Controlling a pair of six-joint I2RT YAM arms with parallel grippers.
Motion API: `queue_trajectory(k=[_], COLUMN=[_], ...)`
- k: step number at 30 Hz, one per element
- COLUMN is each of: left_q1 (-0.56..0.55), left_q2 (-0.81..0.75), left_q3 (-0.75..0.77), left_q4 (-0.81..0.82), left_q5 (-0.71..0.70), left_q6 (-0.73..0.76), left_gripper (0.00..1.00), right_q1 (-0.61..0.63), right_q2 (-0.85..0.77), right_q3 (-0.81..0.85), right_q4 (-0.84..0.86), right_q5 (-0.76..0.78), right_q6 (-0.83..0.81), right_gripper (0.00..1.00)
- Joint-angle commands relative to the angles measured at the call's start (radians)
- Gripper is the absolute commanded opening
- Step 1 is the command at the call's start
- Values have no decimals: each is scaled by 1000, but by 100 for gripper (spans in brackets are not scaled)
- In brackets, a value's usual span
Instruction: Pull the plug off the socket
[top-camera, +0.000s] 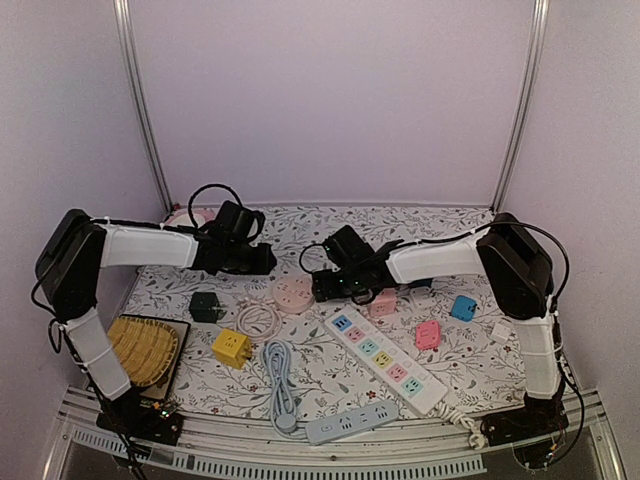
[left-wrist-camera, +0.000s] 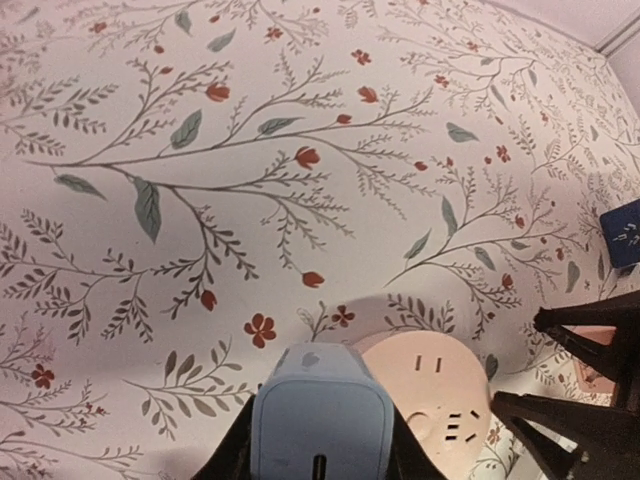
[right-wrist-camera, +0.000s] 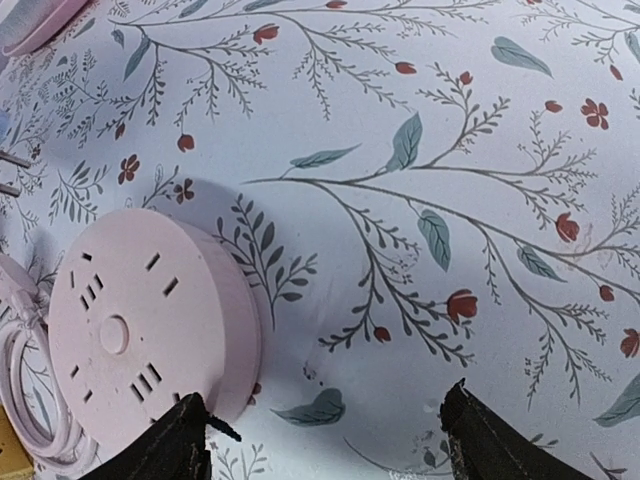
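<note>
A round pink socket (top-camera: 293, 294) lies flat on the floral table; it also shows in the left wrist view (left-wrist-camera: 445, 395) and the right wrist view (right-wrist-camera: 140, 320), with its slots empty. My left gripper (top-camera: 262, 262) (left-wrist-camera: 320, 445) is shut on a light-blue plug (left-wrist-camera: 320, 415) and holds it above the table, just left of the socket and apart from it. My right gripper (top-camera: 322, 287) (right-wrist-camera: 325, 435) is open and empty; its left finger (right-wrist-camera: 185, 445) is against the socket's right edge, and the other stands over bare cloth.
A white power strip (top-camera: 385, 360) with coloured outlets and a grey-blue strip (top-camera: 350, 420) lie in front. Near them are a yellow cube (top-camera: 231, 347), a dark green cube (top-camera: 206, 305), pink adapters (top-camera: 383, 301), a blue cube (top-camera: 463, 307), a coiled white cable (top-camera: 258, 318) and a woven yellow mat (top-camera: 140, 345).
</note>
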Motion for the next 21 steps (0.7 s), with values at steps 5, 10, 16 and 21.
queue_trajectory(k=[5,10,16,21], left_q1=[106,120,124,123], left_q2=[37,65,68,41], left_q3=[-96,-105,-112,-118], left_q4=[102,113,113,99], left_q5=[163,177,166,139], left_q6=[-66,-67,-64,-58], left_gripper=[2,16,43,65], right_q1=[0,0,-3,-20], right_q2=[-206,-335,-476,-602], right_q3=[-134,-222,-358,-469], right_q4=[-15,25,55,62], right_q5=[-40,-43,-15,28], right_q6=[-34,-35,-28,-28], right_gripper=[81,82,82,83])
